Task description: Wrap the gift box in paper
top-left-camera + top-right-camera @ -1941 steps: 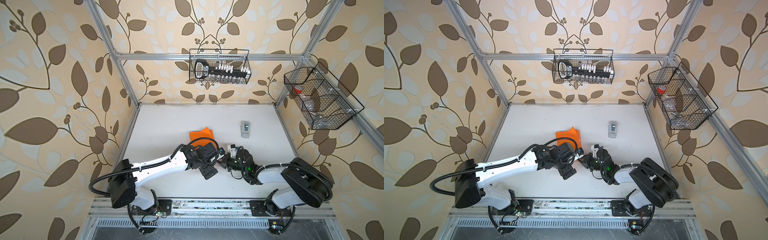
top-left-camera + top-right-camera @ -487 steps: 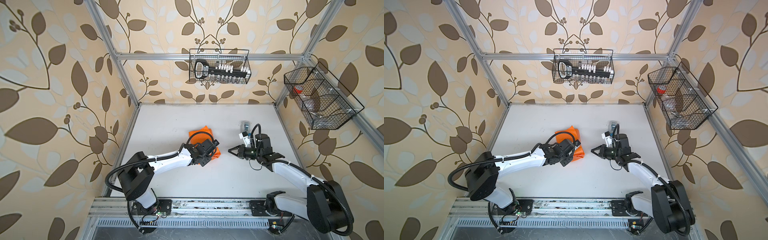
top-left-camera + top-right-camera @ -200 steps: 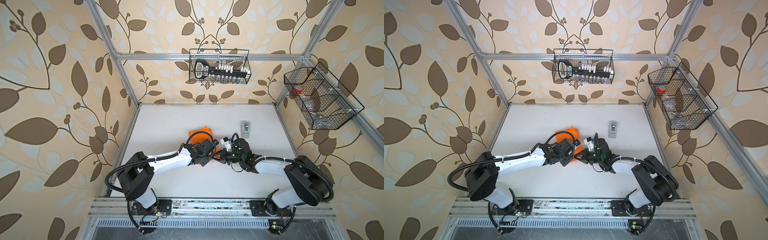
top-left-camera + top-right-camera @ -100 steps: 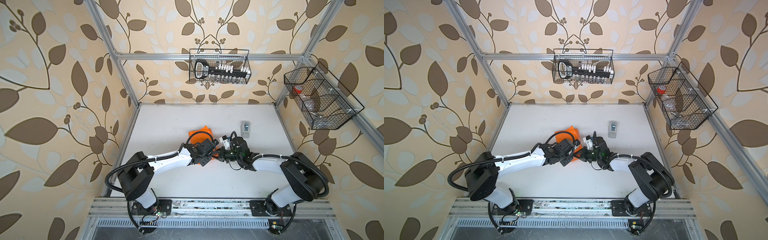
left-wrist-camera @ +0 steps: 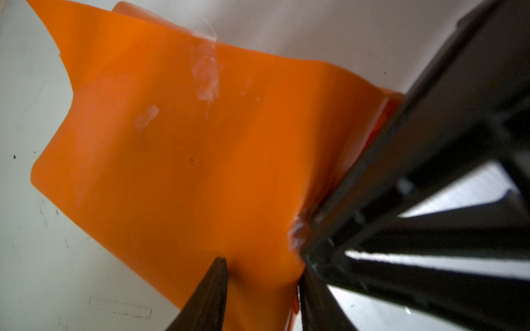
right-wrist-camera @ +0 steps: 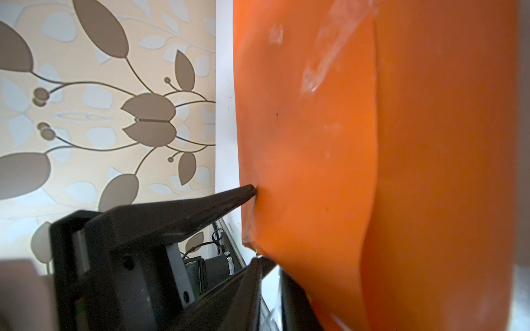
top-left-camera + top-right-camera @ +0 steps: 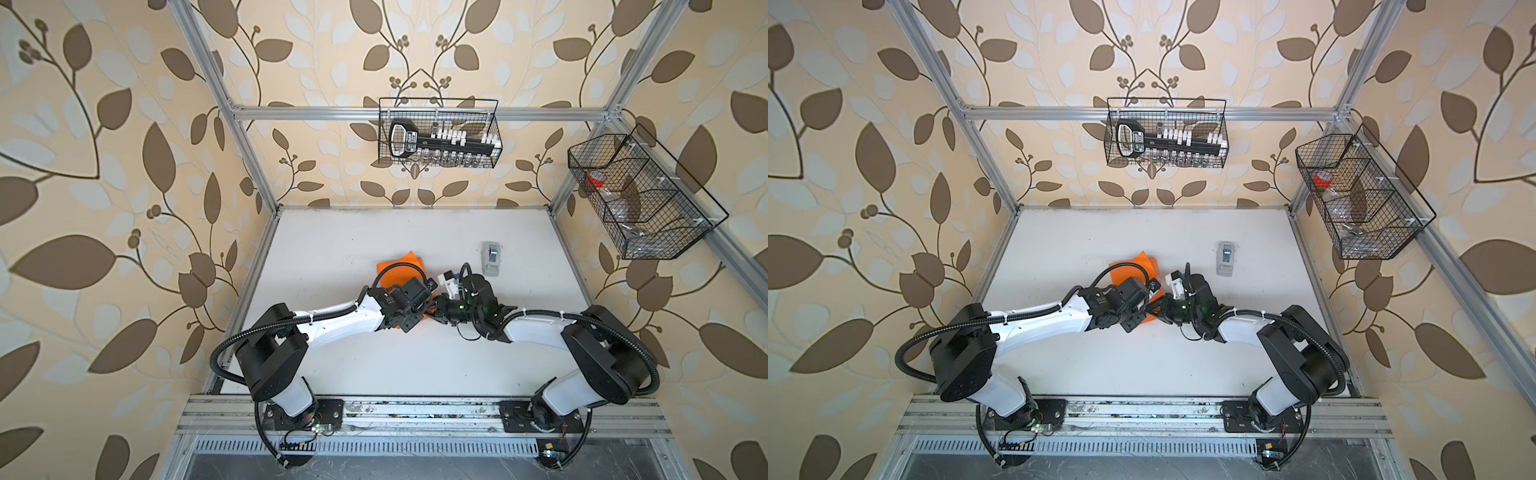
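The orange paper [image 7: 398, 269] [image 7: 1133, 266] is folded round a box-shaped bundle at mid-table; the gift box itself is hidden under it. In the left wrist view the paper [image 5: 186, 157] carries strips of clear tape [image 5: 205, 71]. My left gripper [image 7: 424, 308] [image 7: 1148, 309] [image 5: 262, 268] is shut on the bundle, one finger pressed to each side. My right gripper [image 7: 437, 309] [image 7: 1160, 309] [image 6: 271, 266] meets the bundle's near right corner, its jaws a narrow slit apart against the paper's [image 6: 315, 143] edge. A left fingertip [image 6: 250, 190] dents the paper.
A small grey tape dispenser [image 7: 490, 258] [image 7: 1225, 257] stands behind and to the right of the bundle. Wire baskets hang on the back wall [image 7: 438, 133] and the right wall [image 7: 640, 199]. Both arms meet at mid-table, fingers almost touching.
My right gripper came from near the tape dispenser to the bundle's right side, and its jaws have just parted a little. The left gripper has come down and closed on the bundle.
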Robot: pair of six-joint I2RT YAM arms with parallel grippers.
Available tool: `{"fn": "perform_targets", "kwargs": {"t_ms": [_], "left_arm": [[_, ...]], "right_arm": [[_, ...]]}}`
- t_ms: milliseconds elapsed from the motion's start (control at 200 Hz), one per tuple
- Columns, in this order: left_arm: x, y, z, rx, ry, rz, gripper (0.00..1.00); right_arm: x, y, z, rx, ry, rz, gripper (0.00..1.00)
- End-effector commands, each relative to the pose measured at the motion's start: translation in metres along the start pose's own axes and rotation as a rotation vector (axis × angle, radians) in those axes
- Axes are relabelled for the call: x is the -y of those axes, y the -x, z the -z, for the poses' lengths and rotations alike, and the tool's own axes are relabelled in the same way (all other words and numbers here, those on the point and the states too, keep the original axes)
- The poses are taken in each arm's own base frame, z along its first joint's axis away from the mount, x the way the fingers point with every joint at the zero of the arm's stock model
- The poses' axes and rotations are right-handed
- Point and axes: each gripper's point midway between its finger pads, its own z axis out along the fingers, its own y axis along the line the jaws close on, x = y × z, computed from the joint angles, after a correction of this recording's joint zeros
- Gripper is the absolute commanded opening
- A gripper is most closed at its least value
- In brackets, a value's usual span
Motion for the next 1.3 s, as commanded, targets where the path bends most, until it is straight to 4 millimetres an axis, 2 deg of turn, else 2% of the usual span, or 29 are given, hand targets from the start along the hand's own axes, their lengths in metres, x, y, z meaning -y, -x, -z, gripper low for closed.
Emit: {"fn": "perform_targets", "kwargs": {"t_ms": [0,185,500,725,870,935,1010,1109,1294], "left_arm": [[0.011,-0.026,-0.01,-0.098,-0.06,0.015,0.41],[0.01,-0.026,-0.01,-0.101,-0.06,0.015,0.41],[0.01,-0.025,-0.01,-0.099,-0.061,0.015,0.41],[0.011,-0.026,-0.01,-0.101,-0.063,0.016,0.41],[0.011,-0.026,-0.01,-0.103,-0.064,0.016,0.41],[0.011,-0.026,-0.01,-0.105,-0.064,0.016,0.41],[0.011,-0.026,-0.01,-0.104,-0.066,0.016,0.41],[0.012,-0.026,-0.011,-0.106,-0.066,0.015,0.41],[0.012,-0.027,-0.012,-0.112,-0.067,0.013,0.41]], "right_arm": [[-0.004,0.006,0.004,0.038,-0.023,-0.006,0.21],[-0.001,0.006,0.008,0.041,-0.055,-0.026,0.36],[-0.005,0.005,0.01,0.032,-0.061,-0.047,0.41],[-0.016,0.006,0.029,0.06,-0.08,-0.023,0.44],[-0.022,0.008,0.05,0.095,-0.129,0.034,0.45],[-0.015,0.009,0.063,0.122,-0.162,0.047,0.38],[-0.004,0.008,0.073,0.139,-0.185,0.049,0.16],[0.006,-0.002,0.071,0.118,-0.175,0.059,0.0],[0.014,-0.023,0.042,0.053,-0.106,0.04,0.0]]}}
